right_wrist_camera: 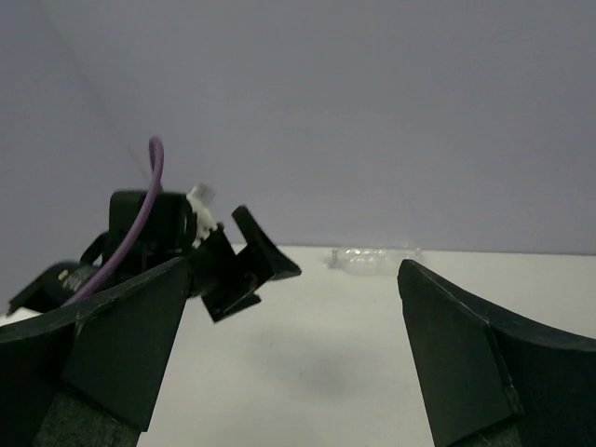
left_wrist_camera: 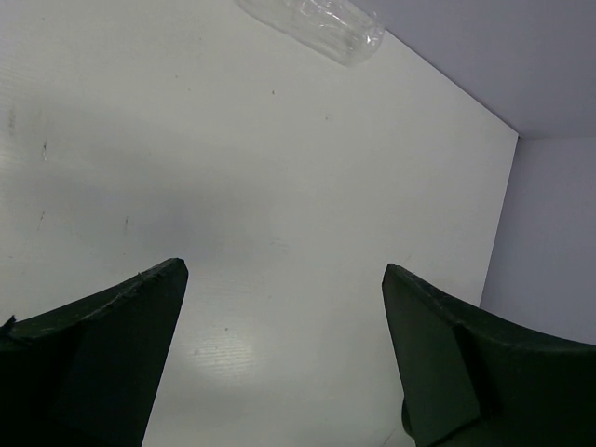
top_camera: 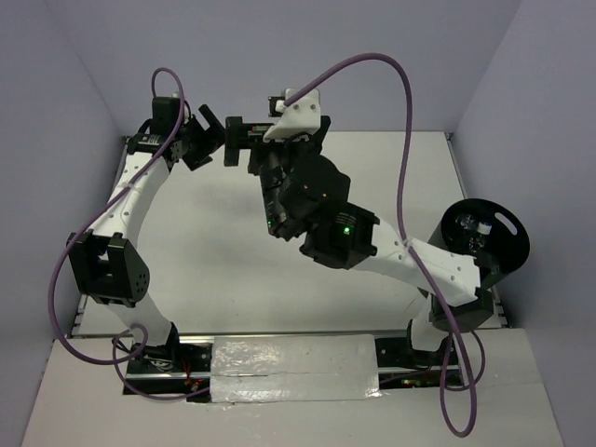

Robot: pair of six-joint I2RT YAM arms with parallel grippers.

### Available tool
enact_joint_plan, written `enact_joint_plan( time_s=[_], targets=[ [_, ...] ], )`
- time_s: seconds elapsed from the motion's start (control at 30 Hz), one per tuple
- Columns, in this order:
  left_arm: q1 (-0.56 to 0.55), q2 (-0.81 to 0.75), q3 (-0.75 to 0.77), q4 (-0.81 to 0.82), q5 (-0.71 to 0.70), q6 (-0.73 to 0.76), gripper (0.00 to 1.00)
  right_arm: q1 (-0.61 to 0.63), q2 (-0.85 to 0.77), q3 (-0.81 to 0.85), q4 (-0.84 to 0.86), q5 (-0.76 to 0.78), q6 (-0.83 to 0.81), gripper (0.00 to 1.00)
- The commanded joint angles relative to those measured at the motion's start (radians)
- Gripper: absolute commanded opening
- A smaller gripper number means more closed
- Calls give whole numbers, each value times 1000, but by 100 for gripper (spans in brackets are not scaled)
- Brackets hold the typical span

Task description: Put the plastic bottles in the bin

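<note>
Left wrist: bottle [left_wrist_camera: 317, 26] partly off-frame

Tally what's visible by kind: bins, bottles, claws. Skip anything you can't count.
Black bin: 1 (contents too small to count)
Clear plastic bottle, lying outside it: 1
Claws: 2, left claw and right claw, both open and empty
Total: 4

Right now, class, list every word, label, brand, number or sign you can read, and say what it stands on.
No text can be read.
Blue-and-white patch inside the bin: perhaps a label, too small to read.
Clear bottle on the table: no print visible.
</note>
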Motion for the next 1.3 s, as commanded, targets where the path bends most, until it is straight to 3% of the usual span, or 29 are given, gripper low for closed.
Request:
enact_joint_plan(
  time_s=[0.0,0.17,0.37,0.57,0.83,1.27],
  targets=[
    [9,-34,24,-6,21,33,99,-39,-112,-72,-364,-208,427,100],
    [20,7,37,-21,27,15,99,-191,-221,-219,-618,-519,723,100],
    [20,114,86,-9,62,-37,99,-438,-328,-428,-803,-725,903,100],
    [20,262,138,138,142,-186,99,-530,-344,-516,-927,-719,956,100],
    [8,487,264,289,71,-456,99,-533,-436,-698,-904,-669,973,100],
    [-32,934,707,439,-85,-725,99,-538,-612,-836,-921,-561,1030,100]
  ],
)
